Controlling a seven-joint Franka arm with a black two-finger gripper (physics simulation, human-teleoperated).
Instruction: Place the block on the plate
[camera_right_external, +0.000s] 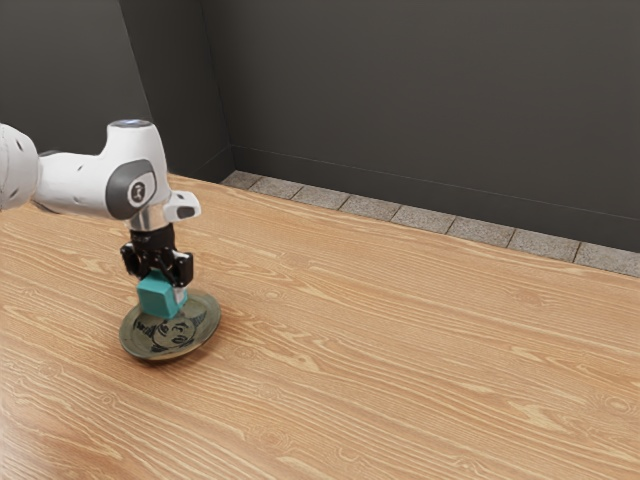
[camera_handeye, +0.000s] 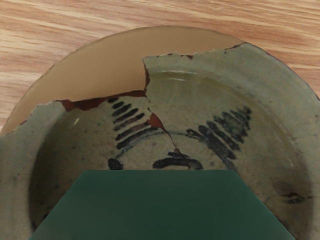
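Note:
In the exterior view my black gripper (camera_right_external: 163, 277) points down over the plate, shut on the teal block (camera_right_external: 158, 297). The block covers the back part of the round, greenish-grey plate (camera_right_external: 172, 335) with dark painted marks; whether it touches the surface I cannot tell. Seen from the wrist, the block (camera_handeye: 162, 205) looks dark green at the lower edge and hides part of the painted plate (camera_handeye: 280, 120), which has a plain tan patch along its rim.
A wood-grained table (camera_right_external: 400, 350) lies around the plate and stretches toward the exterior view's right. Beyond its far edge are grey floor tiles (camera_right_external: 370, 206) and a dark wall (camera_right_external: 430, 90).

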